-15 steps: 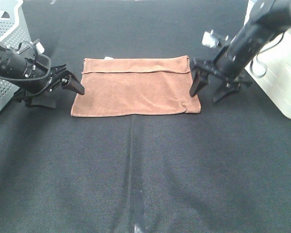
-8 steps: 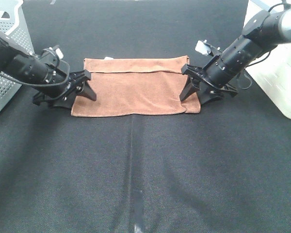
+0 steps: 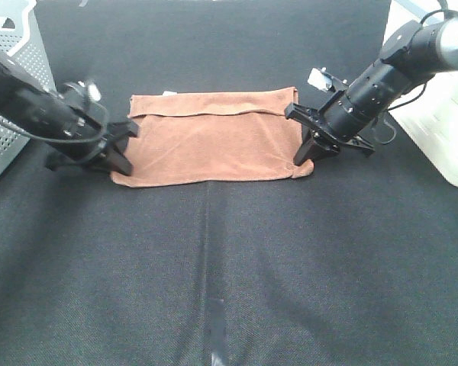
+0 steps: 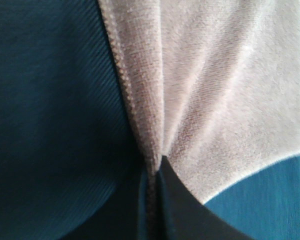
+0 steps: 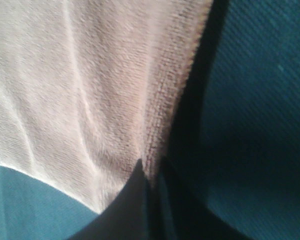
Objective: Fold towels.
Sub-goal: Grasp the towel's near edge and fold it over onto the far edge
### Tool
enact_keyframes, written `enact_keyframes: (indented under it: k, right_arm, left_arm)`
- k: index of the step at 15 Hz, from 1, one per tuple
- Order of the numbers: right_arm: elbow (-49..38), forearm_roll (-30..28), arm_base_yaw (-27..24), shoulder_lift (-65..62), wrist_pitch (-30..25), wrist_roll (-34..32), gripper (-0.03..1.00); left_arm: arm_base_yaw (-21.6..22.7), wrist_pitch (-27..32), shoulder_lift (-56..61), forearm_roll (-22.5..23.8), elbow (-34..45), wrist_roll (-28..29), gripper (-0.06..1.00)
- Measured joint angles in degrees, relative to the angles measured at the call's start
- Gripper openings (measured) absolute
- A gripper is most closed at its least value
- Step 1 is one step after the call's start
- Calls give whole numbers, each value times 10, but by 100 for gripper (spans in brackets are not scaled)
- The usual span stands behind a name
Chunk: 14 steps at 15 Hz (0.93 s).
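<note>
Now the reddish-brown towel (image 3: 214, 137) lies flat mid-table on the black tabletop (image 3: 214, 267), its long axis running left to right and its white tag (image 3: 169, 91) on the far edge. The left gripper (image 3: 120, 152) is clamped on its left short edge, and the right gripper (image 3: 305, 150) pinches its right edge.

Inventory: 1 towel (image 3: 214, 141), reddish-brown, with 1 small white tag (image 3: 170, 92) on its far edge. 2 arms in view, one per side, so 2 sets of fingers: left fingers (image 3: 118, 162) and right fingers (image 3: 305, 149). 1 desk (image 3: 214, 267) under 1 black cover. 1 grey perforated bin (image 3: 19, 46) far left, 1 white container (image 3: 443, 130) far right.
</note>
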<state>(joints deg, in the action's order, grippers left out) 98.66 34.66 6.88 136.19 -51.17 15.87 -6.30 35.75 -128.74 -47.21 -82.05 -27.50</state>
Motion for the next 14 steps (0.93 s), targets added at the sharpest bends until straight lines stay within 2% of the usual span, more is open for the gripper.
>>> enact_keyframes:
  k: [1,2,5,10,12,14]
  right_arm:
    - [-11,-17,0,-14,-10,-9,0]
    - [-11,-17,0,-14,-10,-9,0]
    - [-74,-17,1,-68,-10,-16,0]
    - [-260,-3,3,-131,34,15,0]
    - [-282,1,5,-146,41,29,0]
    - [-270,-2,5,-155,43,31,0]
  left_arm:
    - [11,19,22,42,0,5,1]
    - [11,19,22,42,0,5,1]
    - [12,47,57,127,22,57,1]
    - [-5,44,107,143,144,66,1]
    - [-5,42,132,143,154,66,1]
    - [-5,42,138,144,139,68,1]
